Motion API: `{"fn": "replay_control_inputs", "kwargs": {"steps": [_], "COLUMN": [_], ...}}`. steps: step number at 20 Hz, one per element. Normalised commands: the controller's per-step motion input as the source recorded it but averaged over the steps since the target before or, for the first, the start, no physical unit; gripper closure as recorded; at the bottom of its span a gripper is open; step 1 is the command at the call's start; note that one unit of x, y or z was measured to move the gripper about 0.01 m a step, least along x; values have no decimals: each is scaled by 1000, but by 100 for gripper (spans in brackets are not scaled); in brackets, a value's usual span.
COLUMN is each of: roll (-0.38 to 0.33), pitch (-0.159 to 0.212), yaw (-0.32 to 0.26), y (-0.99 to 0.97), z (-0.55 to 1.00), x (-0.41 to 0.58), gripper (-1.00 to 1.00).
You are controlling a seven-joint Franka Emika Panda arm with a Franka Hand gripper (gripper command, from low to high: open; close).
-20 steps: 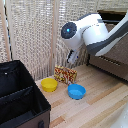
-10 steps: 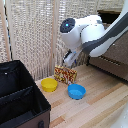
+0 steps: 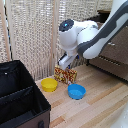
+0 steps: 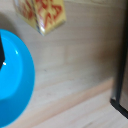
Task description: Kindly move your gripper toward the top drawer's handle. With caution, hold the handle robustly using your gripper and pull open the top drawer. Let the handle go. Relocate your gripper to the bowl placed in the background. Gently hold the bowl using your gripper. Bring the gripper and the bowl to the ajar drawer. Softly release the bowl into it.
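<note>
The jaws cannot be read: in the exterior view the gripper is a small dark shape under the white arm, low over the patterned box, and the wrist view shows only a dark sliver at its edge that may be a fingertip. Nothing appears to be held.

Just outward lie the two bowls on the wooden floor: the yellow bowl to the exterior view's left of the box, and the blue bowl in front of it. The wrist camera shows the blue bowl and the box at its edges, so the gripper could close on the wrong bowl or knock the box.

The dresser stands behind the arm, its top drawer hidden.
</note>
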Motion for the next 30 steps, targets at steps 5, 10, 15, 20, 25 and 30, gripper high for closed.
{"fn": "replay_control_inputs", "kwargs": {"steps": [5,10,15,20,25,30], "roll": [207,238,309,343,310,205], "pitch": [17,72,195,217,183,112], "yaw": [-98,-116,-195,-208,-217,-240], "y": [582,475,199,140,128,27], "z": [438,267,0,0,34,155], "x": [162,53,183,225,297,420], "gripper": [-100,-100,-100,-100,-100,-100]}}
